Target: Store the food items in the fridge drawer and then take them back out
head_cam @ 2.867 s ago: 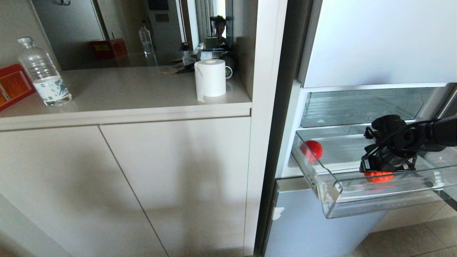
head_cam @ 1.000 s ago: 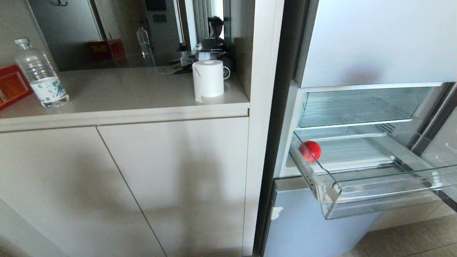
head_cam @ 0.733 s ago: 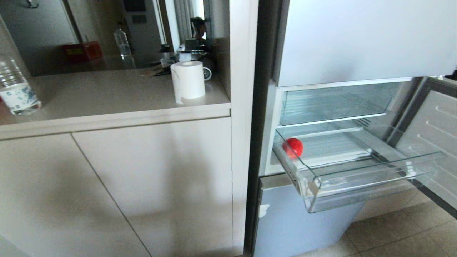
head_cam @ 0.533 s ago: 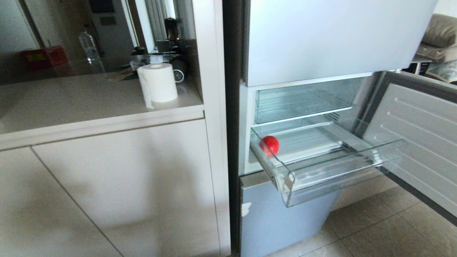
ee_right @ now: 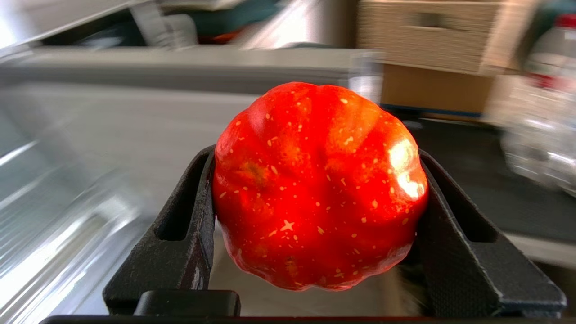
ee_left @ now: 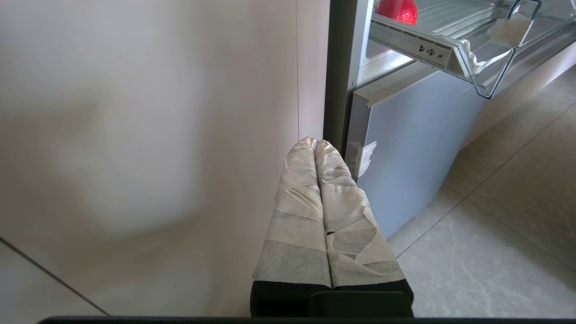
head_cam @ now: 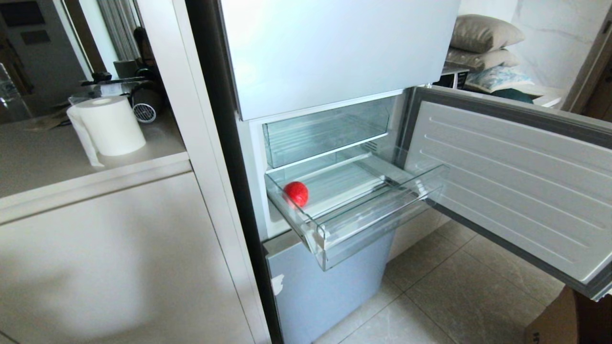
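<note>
Red ribbed fruit (ee_right: 319,186) clamped in right gripper (ee_right: 317,216) jaws, blurred surroundings, left gripper (ee_left: 316,146) jaws together.

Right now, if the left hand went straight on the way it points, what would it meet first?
Probably the grey lower fridge door, near its edge beside the beige cabinet panel. The left hand is shut and sits below the pulled-out fridge drawer. Depth is unclear, so it could be the panel instead.

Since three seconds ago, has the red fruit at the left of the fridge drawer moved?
No. The red fruit still sits against the fridge drawer's left wall, near the back; only the camera swung.
</note>
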